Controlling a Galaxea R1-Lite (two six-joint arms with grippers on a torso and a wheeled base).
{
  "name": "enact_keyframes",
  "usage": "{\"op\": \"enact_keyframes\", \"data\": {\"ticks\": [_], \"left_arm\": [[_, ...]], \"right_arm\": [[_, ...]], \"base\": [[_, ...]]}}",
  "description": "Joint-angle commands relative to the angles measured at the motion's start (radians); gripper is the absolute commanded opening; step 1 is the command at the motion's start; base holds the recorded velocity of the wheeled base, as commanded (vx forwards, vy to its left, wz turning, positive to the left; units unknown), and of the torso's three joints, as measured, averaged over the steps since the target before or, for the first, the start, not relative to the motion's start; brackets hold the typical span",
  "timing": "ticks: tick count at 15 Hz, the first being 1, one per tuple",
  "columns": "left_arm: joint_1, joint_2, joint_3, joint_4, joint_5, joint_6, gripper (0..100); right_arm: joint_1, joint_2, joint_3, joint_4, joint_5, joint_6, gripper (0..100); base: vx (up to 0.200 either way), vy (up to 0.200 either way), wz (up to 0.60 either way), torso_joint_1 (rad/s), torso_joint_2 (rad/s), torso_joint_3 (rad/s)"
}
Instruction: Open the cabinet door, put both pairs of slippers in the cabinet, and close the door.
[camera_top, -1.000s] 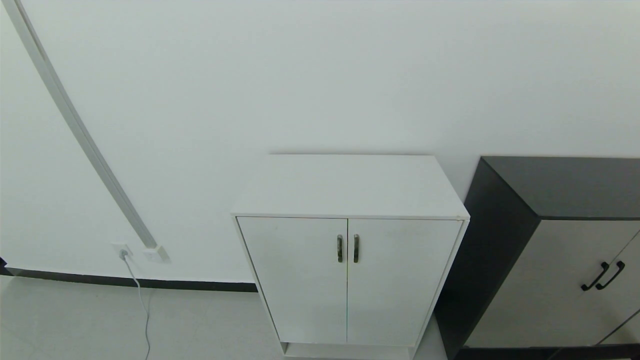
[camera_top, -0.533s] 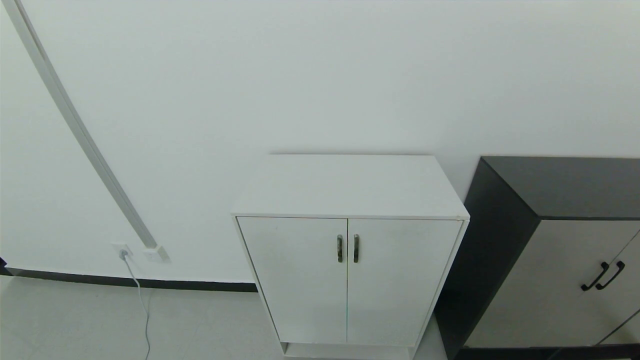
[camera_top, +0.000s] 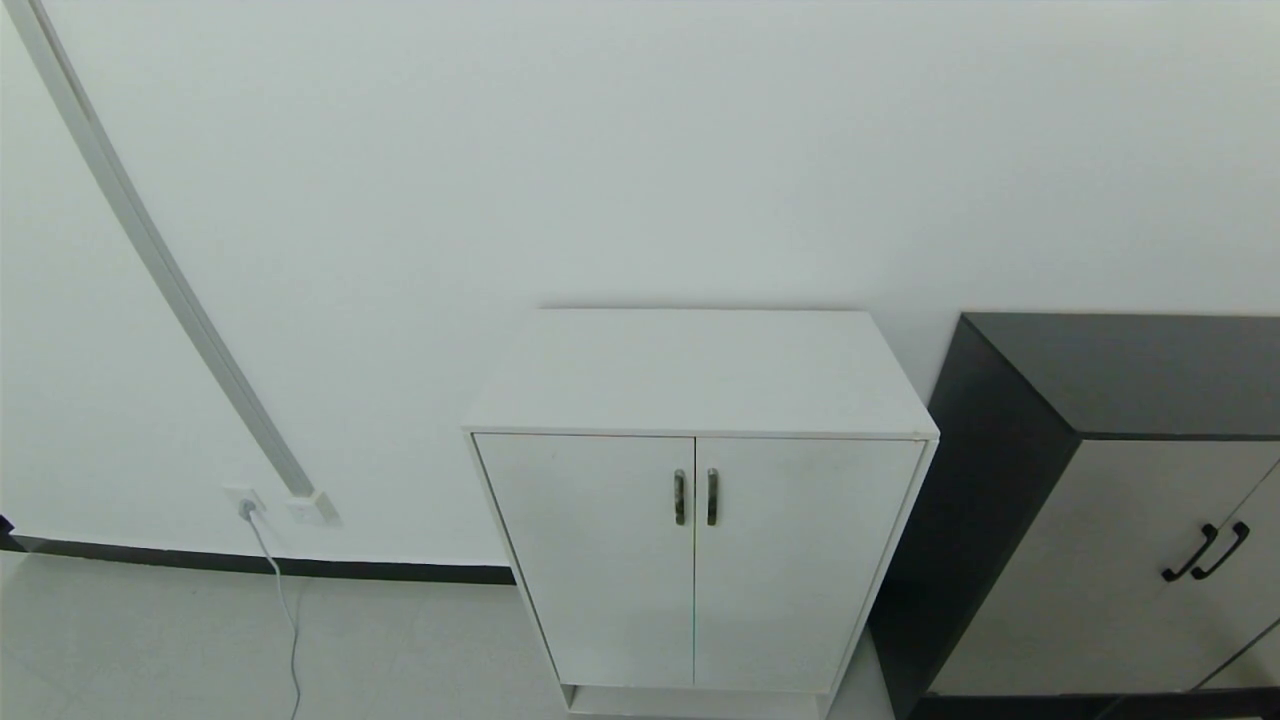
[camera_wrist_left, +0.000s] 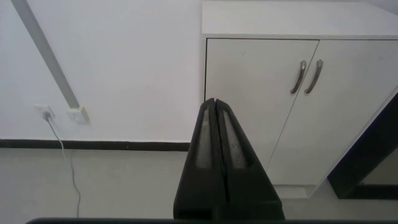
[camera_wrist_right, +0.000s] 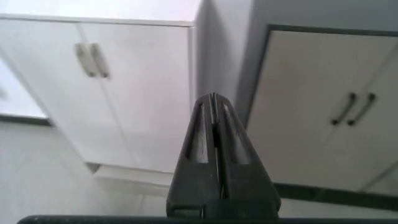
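— Cabinets?
— Two boxy ones: white cabinet (camera_top: 700, 370) lower centre, two flat doors (camera_top: 600, 560) closed, two slim bar handles (camera_top: 680, 497); black cabinet (camera_top: 1000, 480) lower right.
— Grippers?
— Left gripper (camera_wrist_left: 215, 102), right gripper (camera_wrist_right: 213, 96): both pinched closed, empty.

Cabinet (camera_top: 700, 370): white, low, flat-topped, standing upright on the floor (camera_top: 150, 640) with its back against the wall (camera_top: 600, 150), at about 6 o'clock in the head view. It has two doors, both shut and flush with the frame, meeting at a thin vertical seam: left door (camera_top: 590, 560) at 9 o'clock of the seam, right door (camera_top: 800, 560) at 3 o'clock. A left handle (camera_top: 680, 497) and a right handle (camera_top: 712, 497), dark, slim and vertical, sit side by side at the seam, toward 12 o'clock on the doors.
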Motion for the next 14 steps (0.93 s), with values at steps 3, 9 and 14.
{"op": "enact_keyframes", "data": {"ticks": [3,9,14], "left_arm": [[0.000,0.001,0.000,0.000,0.000,0.000,0],[0.000,0.001,0.000,0.000,0.002,0.000,0],[0.000,0.001,0.000,0.000,0.002,-0.001,0]], "right_arm": [[-0.004,-0.018,0.002,-0.005,-0.018,0.070,0],[-0.004,-0.018,0.002,-0.010,-0.081,0.075,0],[-0.004,-0.018,0.002,-0.010,-0.081,0.073,0]], "base": [[0.000,0.000,0.00,0.000,0.00,0.000],[0.000,0.000,0.00,0.000,0.00,0.000],[0.000,0.000,0.00,0.000,0.00,0.000]]}}
